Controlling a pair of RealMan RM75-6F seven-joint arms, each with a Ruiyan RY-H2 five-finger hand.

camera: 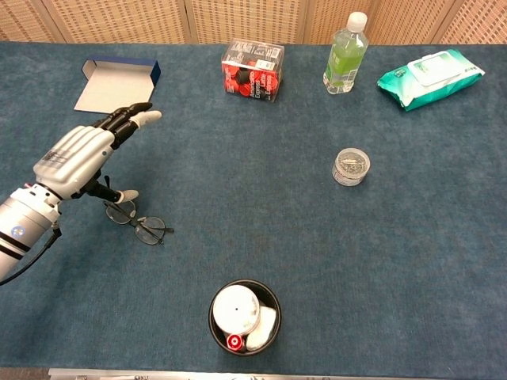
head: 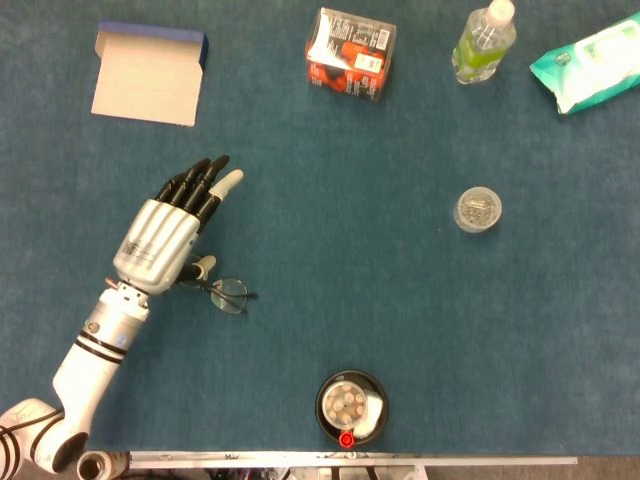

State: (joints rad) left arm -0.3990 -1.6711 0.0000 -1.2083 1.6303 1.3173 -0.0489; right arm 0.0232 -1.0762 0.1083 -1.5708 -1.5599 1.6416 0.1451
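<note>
My left robot hand (head: 165, 235) hovers spread and empty over the glasses (head: 228, 293) lying on the bench (head: 350, 250); they look light, thin and fragile, so I'd pinch the frame, not the lenses

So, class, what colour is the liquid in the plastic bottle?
Colourless liquid in the bottle, clearest in the chest view.
</note>
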